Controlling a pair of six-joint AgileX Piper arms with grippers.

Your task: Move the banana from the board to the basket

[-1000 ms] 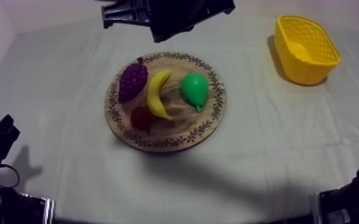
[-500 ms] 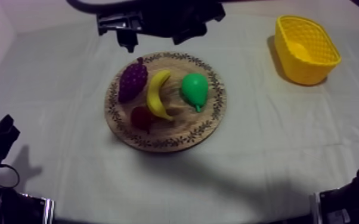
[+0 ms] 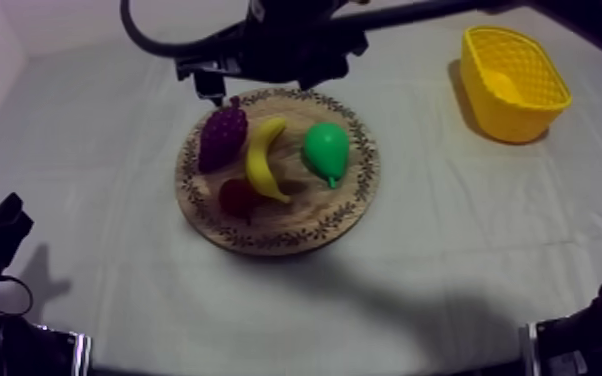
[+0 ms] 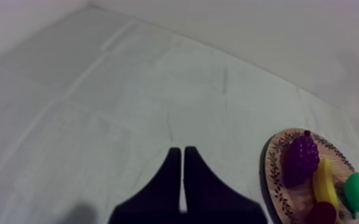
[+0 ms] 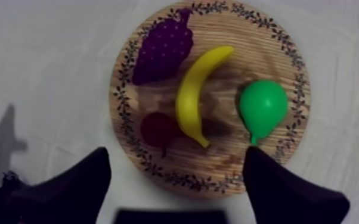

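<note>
Yellow banana point(image 3: 265, 158) lies on the wooden board point(image 3: 277, 240), hemmed by grapes point(image 3: 222, 135), pear point(image 3: 326, 150) and small red fruit point(image 3: 237, 197), so my right gripper point(image 5: 176, 158), spread wide above, could snag a neighbour

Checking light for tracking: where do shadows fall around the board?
Top view: a broad shadow darkens the cloth in front of the board. Right wrist view: the banana shades the board toward the pear; a dark shadow lies on the cloth beside the board.
</note>
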